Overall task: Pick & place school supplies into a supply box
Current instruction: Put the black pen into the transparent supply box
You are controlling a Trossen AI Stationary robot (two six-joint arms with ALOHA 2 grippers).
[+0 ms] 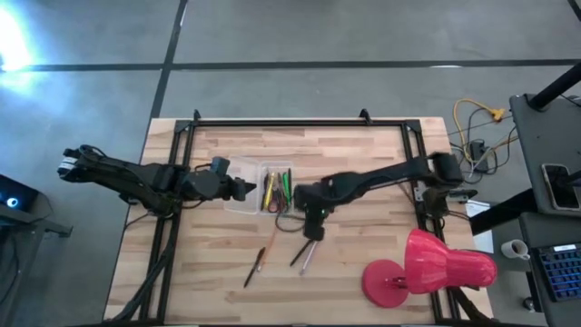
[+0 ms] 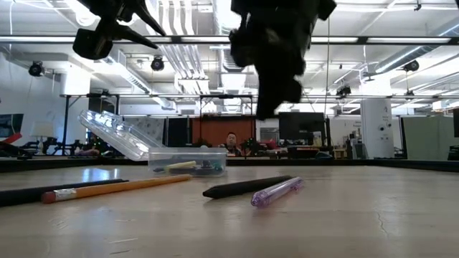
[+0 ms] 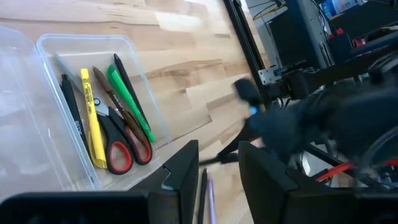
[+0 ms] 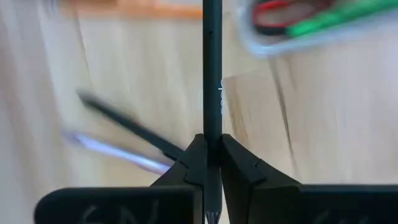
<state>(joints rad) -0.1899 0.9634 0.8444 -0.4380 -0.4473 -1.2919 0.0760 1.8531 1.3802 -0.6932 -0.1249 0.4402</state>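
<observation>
Right gripper (image 4: pixel 212 163) clamps thin dark pen (image 4: pixel 212 74) right of clear plastic supply box (image 1: pixel 238 205). Box holds several supplies; apparently four left on table. Left gripper (image 3: pixel 217 177) narrowly parted, empty.

Two dark jointed arms, black wedge-shaped pincer fingers (image 4: pixel 233 163)

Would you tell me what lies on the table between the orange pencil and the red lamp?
In the high view, a black pen and a purple pen lie side by side between the orange pencil and the red lamp; otherwise bare wood.
</observation>
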